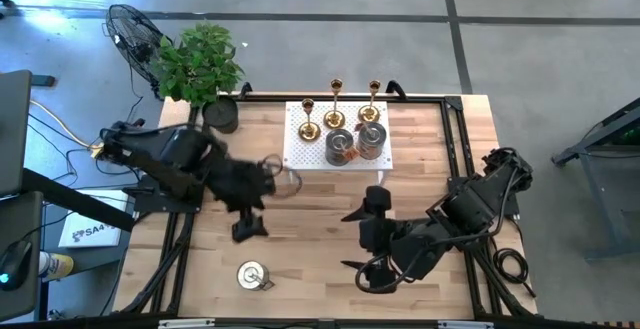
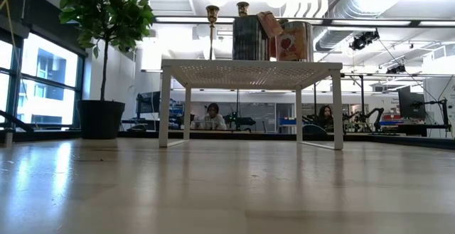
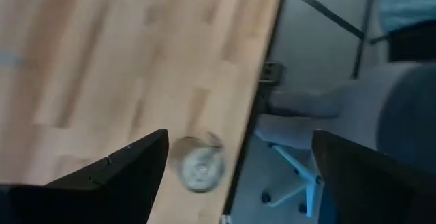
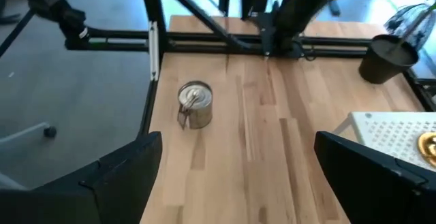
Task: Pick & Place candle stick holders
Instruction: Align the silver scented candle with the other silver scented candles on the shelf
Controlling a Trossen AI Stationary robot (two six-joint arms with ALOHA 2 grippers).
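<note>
Three gold candle stick holders [image 1: 336,99] and two silver-grey cylinder holders [image 1: 355,144] stand on a small white perforated stand [image 1: 300,154] at the table's far middle; the low view shows them on the stand's top [image 2: 249,65]. A third silver-grey cylinder [image 1: 252,275] stands alone by its base near the table's front edge, left of centre. My left gripper [image 1: 250,219] hovers open above and behind that cylinder [image 3: 199,168]. To the cylinder's right, my right gripper [image 1: 348,239] is open and faces it [image 4: 195,105].
A black pot with a green plant [image 1: 220,114] stands at the table's far left corner, beside the stand. The lone cylinder sits close to the table's front edge [image 3: 252,115]. Bare wood lies between the stand and the cylinder [image 4: 266,129].
</note>
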